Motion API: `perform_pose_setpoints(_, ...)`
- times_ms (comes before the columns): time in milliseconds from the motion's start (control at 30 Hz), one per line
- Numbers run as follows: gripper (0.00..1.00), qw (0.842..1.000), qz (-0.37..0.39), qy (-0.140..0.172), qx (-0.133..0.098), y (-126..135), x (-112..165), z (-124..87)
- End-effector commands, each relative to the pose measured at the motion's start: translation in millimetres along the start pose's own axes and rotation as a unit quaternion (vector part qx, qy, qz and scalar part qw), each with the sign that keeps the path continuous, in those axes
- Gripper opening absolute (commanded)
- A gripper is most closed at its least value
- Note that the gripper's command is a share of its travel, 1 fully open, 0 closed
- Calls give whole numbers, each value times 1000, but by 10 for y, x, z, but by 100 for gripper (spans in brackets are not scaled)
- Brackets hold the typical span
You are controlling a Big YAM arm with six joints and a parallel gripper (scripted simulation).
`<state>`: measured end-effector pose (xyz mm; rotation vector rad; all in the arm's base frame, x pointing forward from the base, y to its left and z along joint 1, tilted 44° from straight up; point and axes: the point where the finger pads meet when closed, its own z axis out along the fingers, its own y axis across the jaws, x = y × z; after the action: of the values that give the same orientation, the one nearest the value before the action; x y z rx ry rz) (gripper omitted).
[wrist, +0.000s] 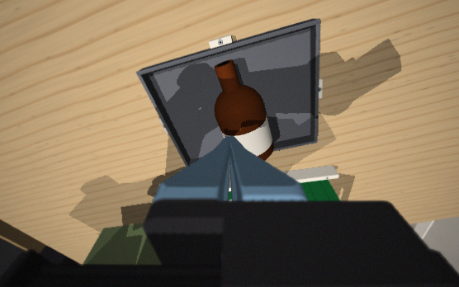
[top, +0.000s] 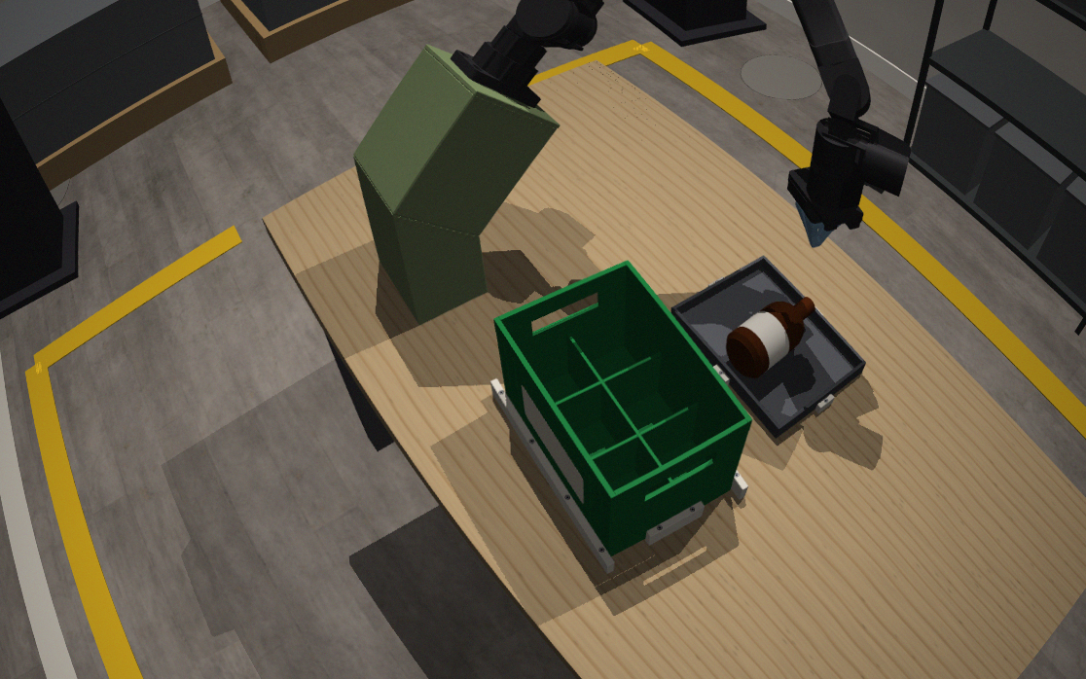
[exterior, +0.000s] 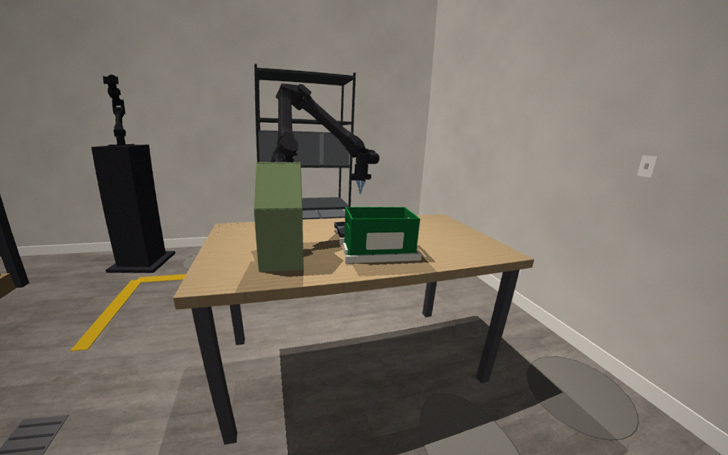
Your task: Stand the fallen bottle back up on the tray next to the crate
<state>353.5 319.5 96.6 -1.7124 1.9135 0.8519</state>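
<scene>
A brown bottle [top: 767,337] with a white label lies on its side in the dark grey tray, neck pointing toward the table's far edge. The tray sits right beside the green crate [top: 620,407]. My gripper [top: 817,232] hangs well above the table beyond the tray's far end, fingers shut and empty. In the wrist view the shut blue fingertips point down over the bottle [wrist: 243,111] and the tray. In the exterior view the gripper [exterior: 360,185] is high above the crate [exterior: 381,231]; the tray is mostly hidden behind it.
A tall olive-green box [top: 436,176] stands on the table's far left part, with the base of my own dark arm [top: 524,40] at its top. The crate has empty divided cells and rests on a pale base frame [top: 552,472]. A black shelf rack [exterior: 301,138] stands behind the table.
</scene>
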Motion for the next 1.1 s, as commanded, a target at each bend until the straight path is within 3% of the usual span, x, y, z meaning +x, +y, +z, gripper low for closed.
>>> perform_pose_setpoints(0, 0, 997, -78, -2, 4, -58, -5, -54)
perform_pose_setpoints(200, 0, 989, -149, -2, 4, -55, -4, -49)
perform_pose_setpoints(433, 0, 986, -165, -2, 4, -54, -4, -48)
perform_pose_setpoints(467, 61, 986, -165, -2, 4, -54, -4, -48)
perform_pose_setpoints(1067, 61, 987, -163, -2, 4, -54, -4, -48)
